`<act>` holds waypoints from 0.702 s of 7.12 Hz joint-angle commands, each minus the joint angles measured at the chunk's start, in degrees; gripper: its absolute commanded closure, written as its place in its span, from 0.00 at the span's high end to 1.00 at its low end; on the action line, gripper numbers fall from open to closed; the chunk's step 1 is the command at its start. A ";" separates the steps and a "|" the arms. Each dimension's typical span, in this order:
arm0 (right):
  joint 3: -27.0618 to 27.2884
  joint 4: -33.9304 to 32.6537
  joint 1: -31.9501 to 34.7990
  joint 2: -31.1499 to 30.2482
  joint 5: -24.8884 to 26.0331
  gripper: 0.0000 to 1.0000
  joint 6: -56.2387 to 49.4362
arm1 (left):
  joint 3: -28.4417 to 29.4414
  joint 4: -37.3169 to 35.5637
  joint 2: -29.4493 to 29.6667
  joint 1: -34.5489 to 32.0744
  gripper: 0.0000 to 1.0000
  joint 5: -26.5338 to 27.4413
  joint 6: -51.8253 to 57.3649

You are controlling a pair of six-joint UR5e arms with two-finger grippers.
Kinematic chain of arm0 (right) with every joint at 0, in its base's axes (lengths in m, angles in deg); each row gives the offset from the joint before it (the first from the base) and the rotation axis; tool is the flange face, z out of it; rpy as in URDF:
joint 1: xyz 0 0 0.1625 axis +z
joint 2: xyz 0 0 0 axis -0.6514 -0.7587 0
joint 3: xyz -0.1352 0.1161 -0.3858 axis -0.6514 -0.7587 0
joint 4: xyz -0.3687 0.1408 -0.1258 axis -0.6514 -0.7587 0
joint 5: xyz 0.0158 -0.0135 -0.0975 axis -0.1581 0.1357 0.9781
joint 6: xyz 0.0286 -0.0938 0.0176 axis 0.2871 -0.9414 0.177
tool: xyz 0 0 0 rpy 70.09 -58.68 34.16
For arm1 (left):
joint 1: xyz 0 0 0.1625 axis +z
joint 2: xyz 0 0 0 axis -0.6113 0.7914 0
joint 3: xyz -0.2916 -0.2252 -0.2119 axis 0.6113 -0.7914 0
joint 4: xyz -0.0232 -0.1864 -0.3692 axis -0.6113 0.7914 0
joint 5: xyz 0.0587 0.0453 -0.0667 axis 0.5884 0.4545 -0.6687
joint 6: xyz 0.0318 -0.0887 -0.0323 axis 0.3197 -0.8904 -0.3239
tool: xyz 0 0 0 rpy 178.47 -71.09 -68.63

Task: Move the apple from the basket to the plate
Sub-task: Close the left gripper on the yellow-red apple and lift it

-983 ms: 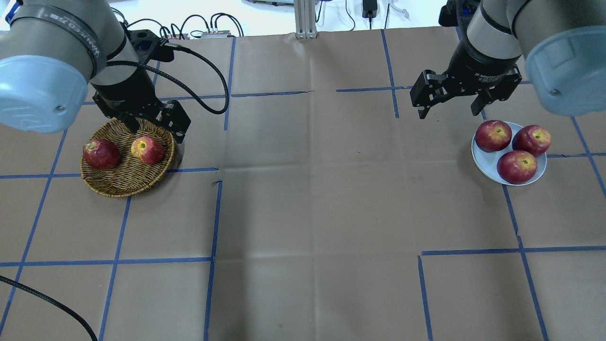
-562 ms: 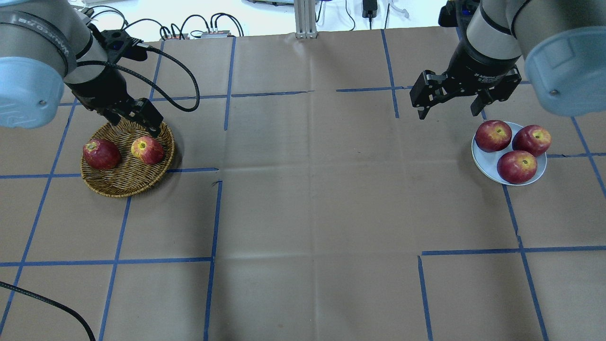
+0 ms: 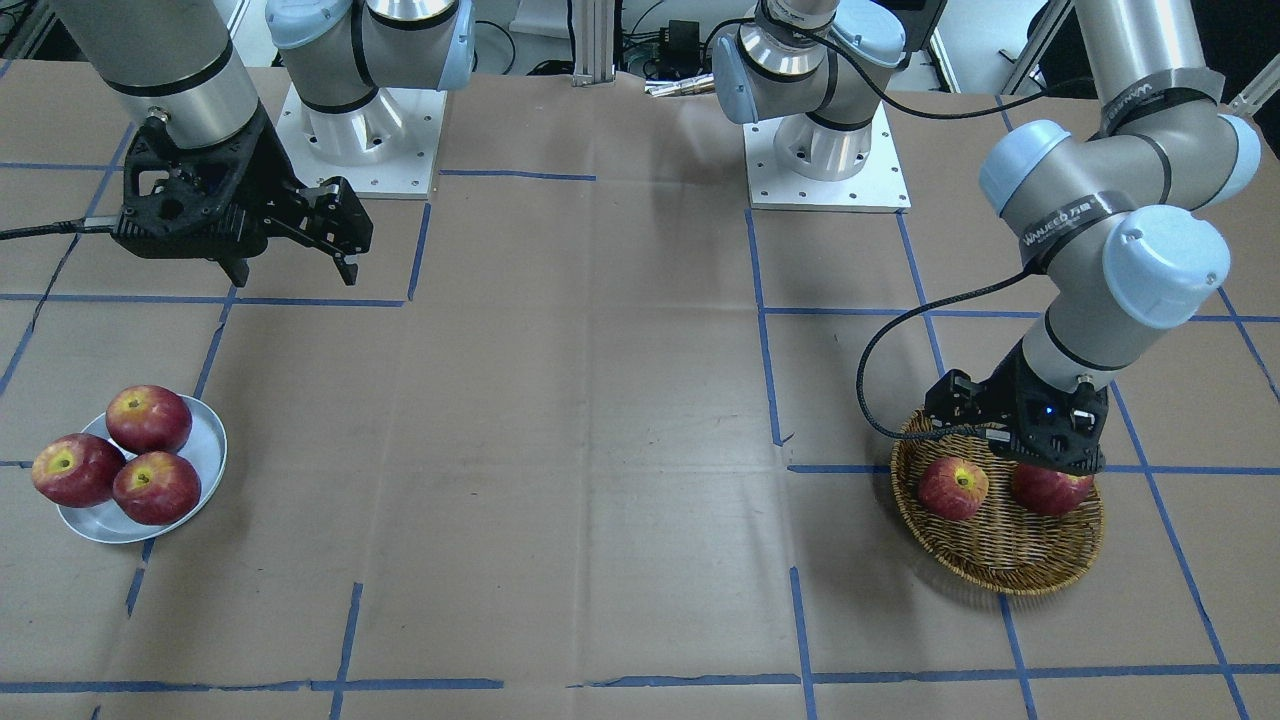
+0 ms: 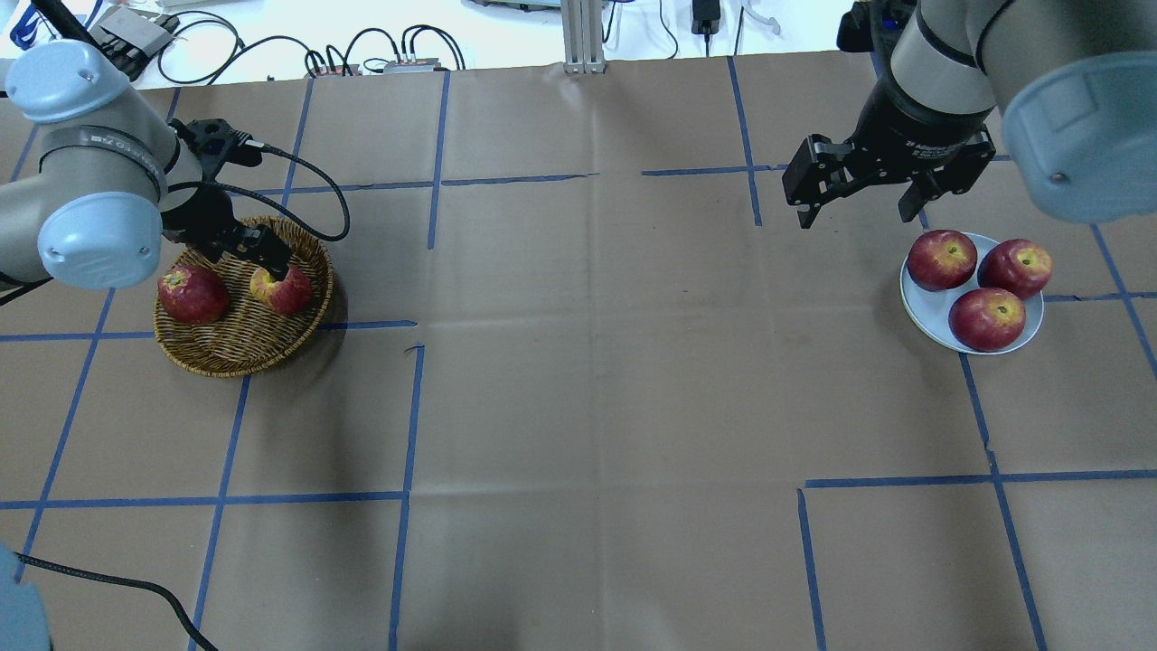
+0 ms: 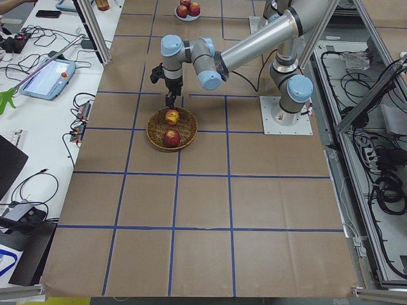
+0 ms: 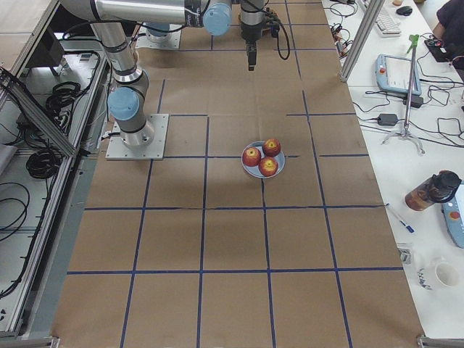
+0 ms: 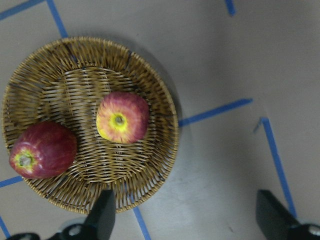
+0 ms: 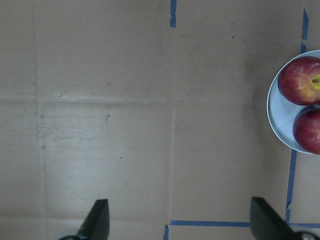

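Note:
The streaky red-yellow apple [image 4: 284,291] lies in the wicker basket [image 4: 237,360], on the side toward the table's middle. It also shows in the front view [image 3: 953,487] and in the left wrist view [image 7: 122,117]. My left gripper [image 4: 258,253] hangs open and empty just above the basket's far side, one finger close to that apple; its fingers [image 7: 104,212] stand wide apart. The pale plate [image 4: 918,305] sits at the right. My right gripper [image 4: 854,213] is open and empty, above the table beside the plate's far left.
A darker red apple [image 4: 192,294] lies in the basket's left part. Three deep red apples [image 4: 985,318] fill the plate. The left arm's cable [image 4: 325,194] loops over the table behind the basket. Brown paper with blue tape lines covers the table.
My left arm has swung leftward and its gripper has dropped lower over the basket, nearer the streaky apple. The right arm and all the apples have not moved.

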 commanded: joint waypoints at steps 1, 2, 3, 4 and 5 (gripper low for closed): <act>0.01 0.00 0.00 0.00 -0.12 1.00 0.00 | -1.09 -6.41 4.85 0.30 0.99 -0.09 1.73; 0.01 -0.09 0.00 0.08 -0.12 1.00 0.00 | -1.00 -6.77 5.91 0.39 0.99 -0.10 1.64; 0.09 -0.09 0.00 0.17 -0.12 1.00 0.00 | -1.09 -6.95 6.96 0.39 0.99 -0.01 1.56; 0.09 -0.09 0.00 0.17 -0.12 1.00 0.00 | -0.65 -7.65 8.45 0.39 0.98 -0.09 1.47; 0.09 -0.09 0.00 0.17 -0.12 1.00 0.00 | -0.48 -7.92 8.99 0.39 0.89 -0.10 0.51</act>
